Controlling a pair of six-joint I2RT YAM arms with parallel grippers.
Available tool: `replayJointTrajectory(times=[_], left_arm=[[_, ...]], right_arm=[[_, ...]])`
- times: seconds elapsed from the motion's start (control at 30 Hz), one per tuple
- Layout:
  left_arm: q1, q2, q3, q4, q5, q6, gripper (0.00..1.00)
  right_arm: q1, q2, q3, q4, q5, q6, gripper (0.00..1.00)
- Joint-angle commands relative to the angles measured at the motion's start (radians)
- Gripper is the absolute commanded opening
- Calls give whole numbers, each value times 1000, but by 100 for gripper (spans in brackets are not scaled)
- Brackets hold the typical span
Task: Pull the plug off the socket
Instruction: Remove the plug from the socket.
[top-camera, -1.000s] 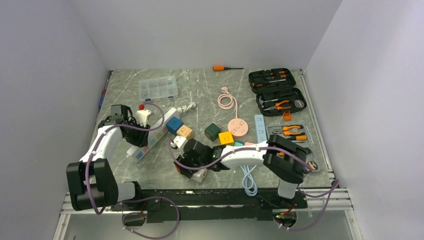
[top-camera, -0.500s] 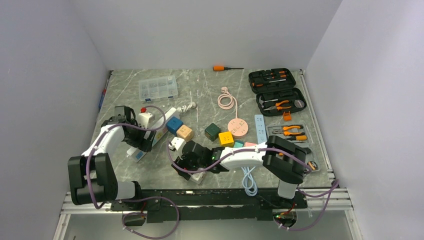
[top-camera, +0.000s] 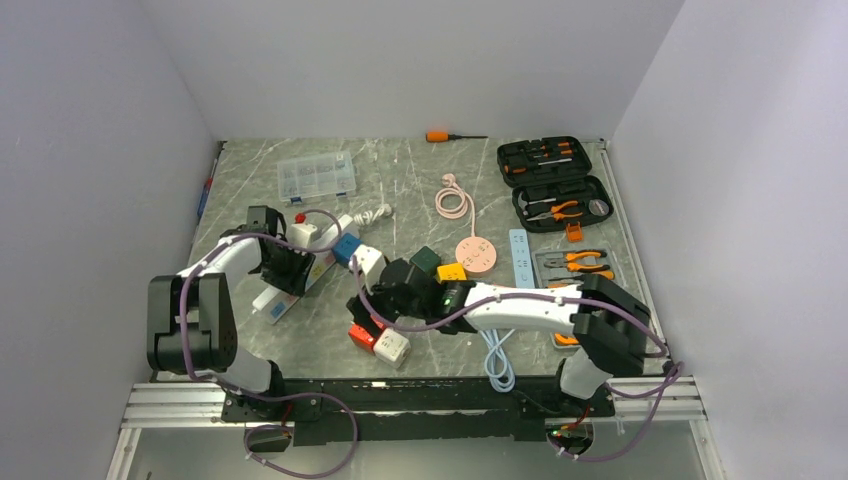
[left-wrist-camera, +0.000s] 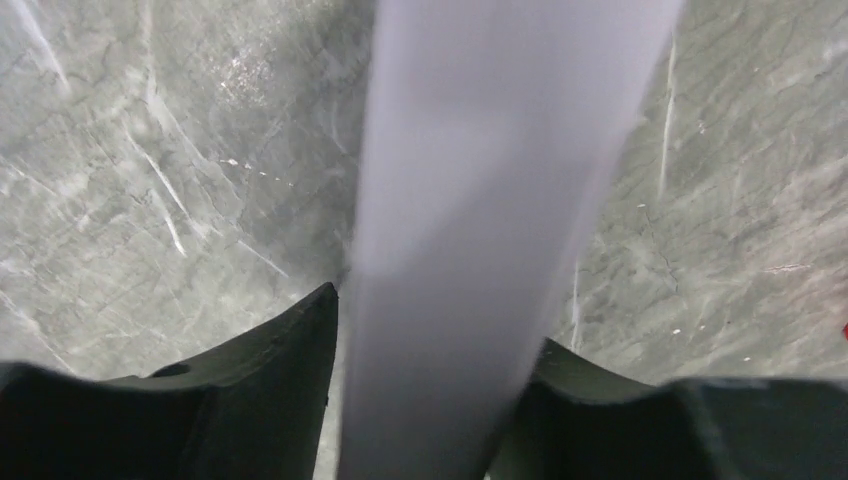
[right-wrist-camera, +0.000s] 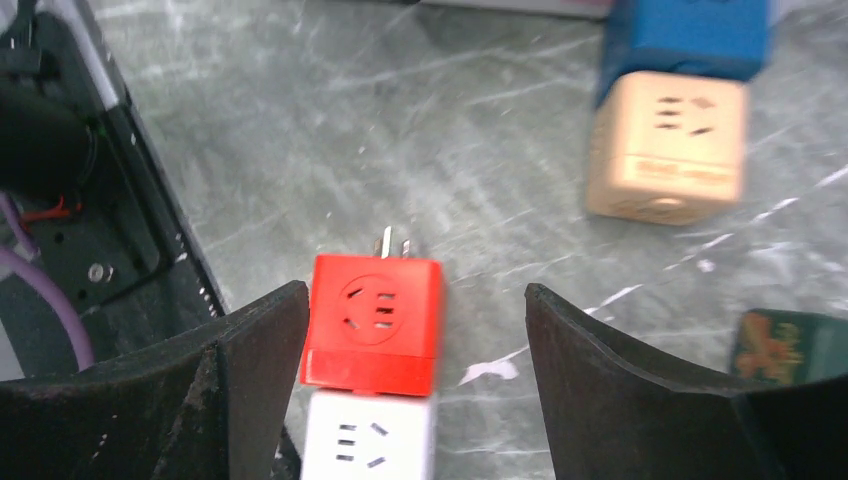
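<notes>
A long white power strip (top-camera: 318, 268) lies at the left with a bundled white cord at its far end. My left gripper (top-camera: 288, 268) straddles it. In the left wrist view the blurred strip (left-wrist-camera: 480, 200) fills the space of the left gripper (left-wrist-camera: 435, 320), with a sliver of table beside one finger. A red cube adaptor (right-wrist-camera: 372, 320) and a white cube adaptor (right-wrist-camera: 370, 435) lie joined end to end, the red one's prongs bare. My right gripper (right-wrist-camera: 415, 290) stands open over them, near the red cube (top-camera: 363, 336) and white cube (top-camera: 392, 346).
Blue and peach cubes (right-wrist-camera: 665, 145) lie joined beyond the right gripper, a green cube (top-camera: 425, 258) and yellow cube (top-camera: 452, 272) beside the arm. A pink round socket (top-camera: 475, 255), clear organiser box (top-camera: 316, 177), orange screwdriver (top-camera: 440, 136) and open tool cases (top-camera: 555, 180) lie farther back.
My left gripper moved down onto the strip. My right gripper opened and drew back off the cubes, uncovering the red and white pair.
</notes>
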Motion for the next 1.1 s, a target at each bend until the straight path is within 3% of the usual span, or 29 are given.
replayJointTrajectory(times=[0.0, 0.1, 0.23, 0.3, 0.63, 0.9, 1.07], left_arm=[[-8, -2, -14, 56, -51, 3, 48], [-7, -27, -22, 48, -59, 9, 34], [-7, -93, -13, 7, -53, 15, 7], [-7, -125, 4, -27, -34, 18, 0], [-9, -240, 88, -218, 123, 74, 0], [-22, -275, 81, -239, 105, 71, 0], [-33, -287, 87, -255, 114, 68, 0]], right_arm=[[-71, -87, 36, 13, 13, -25, 81], [-137, -122, 20, 22, -11, -8, 83], [-243, -141, -7, 57, -83, 40, 91], [-281, -126, 4, 69, -115, 51, 94], [-292, 60, 194, 61, -186, -5, 97], [-285, 209, 364, 28, -282, -12, 99], [-263, 288, 434, -10, -260, -36, 100]])
